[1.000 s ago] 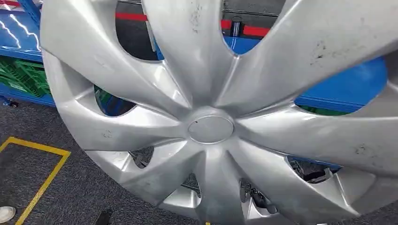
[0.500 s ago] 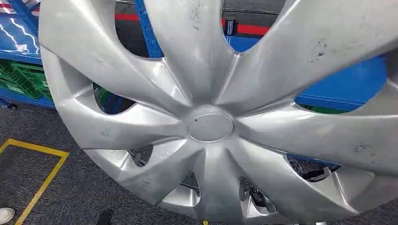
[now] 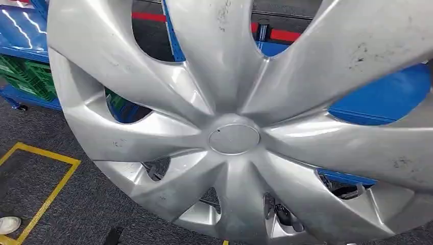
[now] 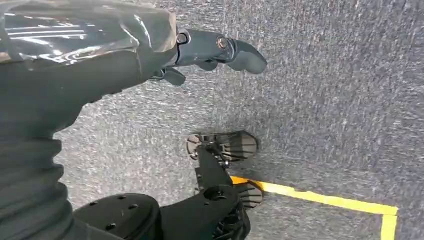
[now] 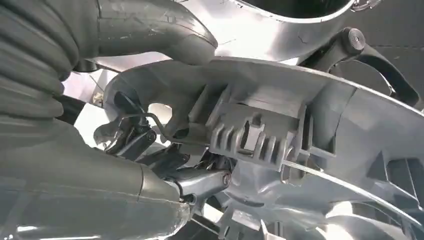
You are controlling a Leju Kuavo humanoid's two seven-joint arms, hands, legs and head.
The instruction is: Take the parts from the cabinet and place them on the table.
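A large silver wheel cover with broad spokes and a round centre cap is held up close in front of the head camera. My right hand grips its rim from behind, thumb over the edge and fingers on the ribbed grey back. Dark fingers of that hand show through a lower opening of the cover. My left hand hangs over the grey carpet, holding nothing, with its fingers stretched out.
Behind the cover stands a blue cabinet with green crates at the left. A red and black barrier runs at the back. Yellow tape marks the carpet, and a white shoe is at the lower left.
The background has shifted a little to the right and up behind the cover, so the camera has moved. The wheel cover stays in my right hand's grip.
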